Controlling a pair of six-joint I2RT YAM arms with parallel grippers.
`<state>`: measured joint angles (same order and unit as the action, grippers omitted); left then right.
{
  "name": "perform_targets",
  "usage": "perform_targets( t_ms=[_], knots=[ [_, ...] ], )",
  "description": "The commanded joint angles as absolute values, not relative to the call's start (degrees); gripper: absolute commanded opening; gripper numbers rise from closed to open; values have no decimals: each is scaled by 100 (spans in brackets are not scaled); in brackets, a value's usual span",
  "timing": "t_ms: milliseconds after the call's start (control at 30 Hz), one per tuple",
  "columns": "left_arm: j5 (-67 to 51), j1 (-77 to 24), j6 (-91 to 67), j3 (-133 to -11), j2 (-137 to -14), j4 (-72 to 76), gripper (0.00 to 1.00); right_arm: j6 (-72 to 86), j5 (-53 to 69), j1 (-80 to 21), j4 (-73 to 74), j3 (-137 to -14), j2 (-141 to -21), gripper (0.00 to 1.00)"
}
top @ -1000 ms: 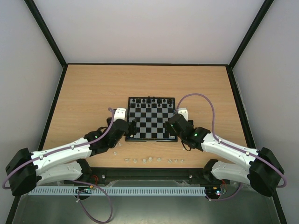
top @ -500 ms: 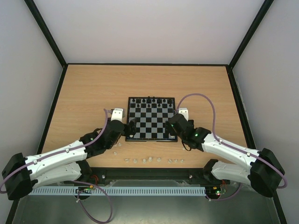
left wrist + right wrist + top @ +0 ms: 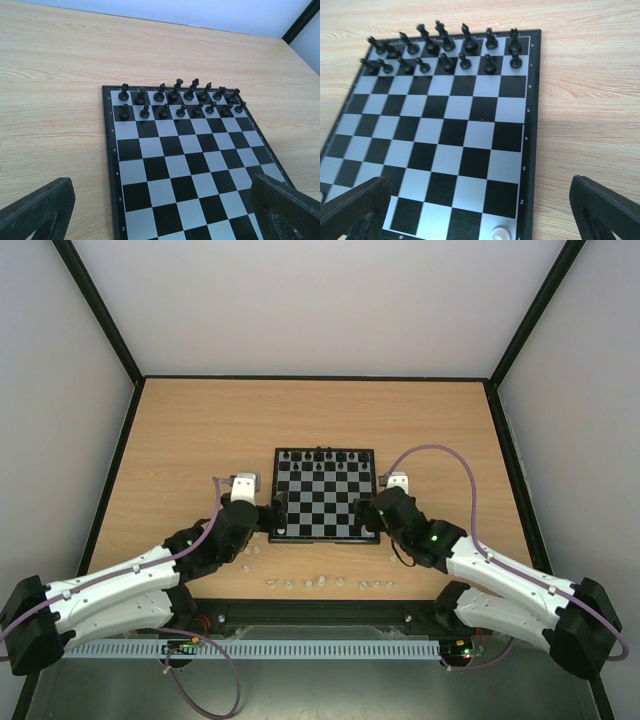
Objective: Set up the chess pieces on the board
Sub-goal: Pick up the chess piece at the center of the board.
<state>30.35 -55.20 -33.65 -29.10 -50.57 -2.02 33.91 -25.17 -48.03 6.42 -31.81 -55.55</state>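
The board [image 3: 324, 494] lies mid-table, with black pieces filling its two far rows [image 3: 180, 100]. One whitish chess piece [image 3: 501, 233] stands on the board's near right corner square. Several more whitish pieces [image 3: 325, 583] lie in a row on the table in front of the board, and two [image 3: 247, 557] lie near its left front corner. My left gripper [image 3: 279, 511] is open and empty at the board's left edge, its fingers [image 3: 37, 210] spread wide. My right gripper [image 3: 371, 515] is open and empty at the board's near right corner, its fingers [image 3: 607, 212] wide apart.
The wooden table [image 3: 200, 430] is walled on the left, right and back. A black rail [image 3: 320, 612] runs along the near edge in front of the row of loose pieces.
Both arms have shifted slightly outward from the board, the left to the left and the right to the right. The pieces have not moved.
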Motion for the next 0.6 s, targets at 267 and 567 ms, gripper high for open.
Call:
perform_targets(
  t_ms=[267, 567],
  knots=[
    [3617, -5524, -4108, -3480, -5115, -859, 99, 3614, -1836, -4827, 300, -2918, -4743, 99],
    [4141, -6042, -4605, -4332, -5783, -1443, 99, 3613, -1940, -4827, 461, -2893, -4285, 98]
  ],
)
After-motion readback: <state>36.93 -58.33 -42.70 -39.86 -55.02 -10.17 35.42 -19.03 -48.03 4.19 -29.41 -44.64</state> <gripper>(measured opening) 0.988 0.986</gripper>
